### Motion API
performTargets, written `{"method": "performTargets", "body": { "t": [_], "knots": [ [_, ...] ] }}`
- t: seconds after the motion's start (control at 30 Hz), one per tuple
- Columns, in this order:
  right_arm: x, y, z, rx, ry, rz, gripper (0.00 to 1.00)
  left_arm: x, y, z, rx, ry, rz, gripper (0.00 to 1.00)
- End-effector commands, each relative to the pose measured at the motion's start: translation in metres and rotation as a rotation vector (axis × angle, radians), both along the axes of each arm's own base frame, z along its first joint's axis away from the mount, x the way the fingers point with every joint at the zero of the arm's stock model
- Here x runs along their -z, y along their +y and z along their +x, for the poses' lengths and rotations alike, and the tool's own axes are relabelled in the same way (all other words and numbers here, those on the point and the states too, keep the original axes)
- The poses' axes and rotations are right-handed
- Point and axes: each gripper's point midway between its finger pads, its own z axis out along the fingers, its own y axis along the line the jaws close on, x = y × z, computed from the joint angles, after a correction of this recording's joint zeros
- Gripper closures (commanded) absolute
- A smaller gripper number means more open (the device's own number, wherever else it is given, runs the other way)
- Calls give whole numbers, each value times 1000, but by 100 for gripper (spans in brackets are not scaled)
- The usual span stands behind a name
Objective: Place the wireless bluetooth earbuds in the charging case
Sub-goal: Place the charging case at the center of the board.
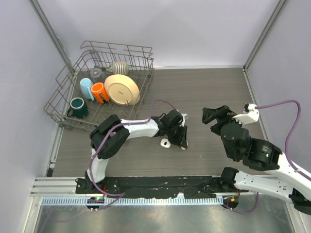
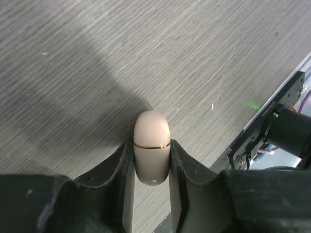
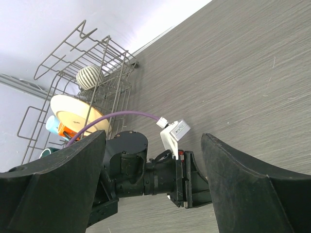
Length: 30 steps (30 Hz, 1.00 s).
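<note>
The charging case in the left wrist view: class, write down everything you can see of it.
The charging case is a small, smooth, pill-shaped shell, pale cream, glossy like plastic. A thin gold seam rings it, parting a rounded cap from the body; it looks closed. A tiny pale dot marks the body. The left end effector is shut on its flanks, cap poking out beyond the fingers, above the grey wood-grain table.

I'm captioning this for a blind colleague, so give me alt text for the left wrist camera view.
A closed, pale, pill-shaped charging case with a thin gold seam is clamped between the black jaws of the left gripper, seen from close behind. Beyond it spreads a grey wood-grain table, darkened by a shadow on the left.
</note>
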Motion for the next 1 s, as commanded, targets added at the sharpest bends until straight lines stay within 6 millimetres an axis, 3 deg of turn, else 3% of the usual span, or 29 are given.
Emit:
{"method": "performTargets", "body": {
  "t": [0.0,0.03,0.37,0.4,0.6,0.83,0.87,0.97],
  "knots": [
    [-8,-15,2,73,-34,36,16,-7,-15,6,-10,-21,-24,86],
    [-8,-15,1,71,-35,37,16,-5,-13,5,-10,-16,-9,78],
    [-5,-14,2,73,-31,32,16,-13,-2,9,-3,-76,35,60],
    [-6,-14,1,68,-31,32,16,-13,-1,10,4,-83,42,52],
    [-4,-13,1,64,-28,31,16,-20,7,11,0,-115,74,45],
    [-1,-14,1,63,-26,31,16,-46,16,21,-33,-208,93,42],
    [1,-14,1,66,-25,28,16,-51,19,26,-48,-231,96,30],
    [2,-15,2,72,-24,15,16,-73,23,31,-59,-298,82,25]
  ]
}}
